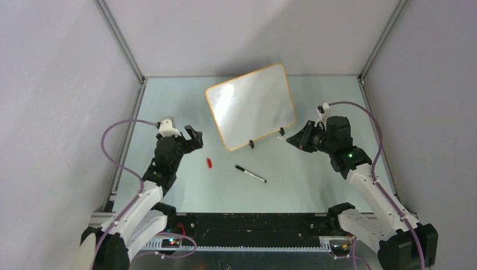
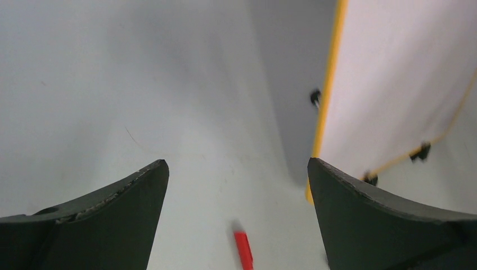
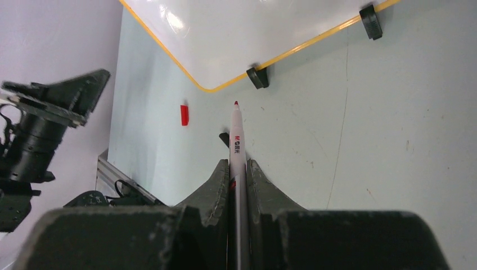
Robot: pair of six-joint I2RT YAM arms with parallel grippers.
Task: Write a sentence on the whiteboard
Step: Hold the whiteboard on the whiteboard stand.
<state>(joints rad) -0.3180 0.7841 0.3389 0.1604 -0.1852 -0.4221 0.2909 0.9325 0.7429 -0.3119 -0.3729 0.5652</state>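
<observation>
The whiteboard (image 1: pixel 253 107) lies tilted at the back centre, glossy white with an orange rim and two black clip feet; its face (image 3: pixel 253 34) is blank, and no sentence shows on it. My right gripper (image 1: pixel 292 139) is shut on a white marker (image 3: pixel 236 140) whose red tip points at the board's near edge, a little short of the rim. My left gripper (image 1: pixel 194 138) hovers open left of the board (image 2: pixel 394 84), nothing between its fingers (image 2: pixel 129 197).
A red cap (image 1: pixel 209 163) lies on the table between the left gripper and the board, also in both wrist views (image 2: pixel 243 250) (image 3: pixel 184 115). A second black-and-white marker (image 1: pixel 251 174) lies in front of the board. Grey walls enclose the table.
</observation>
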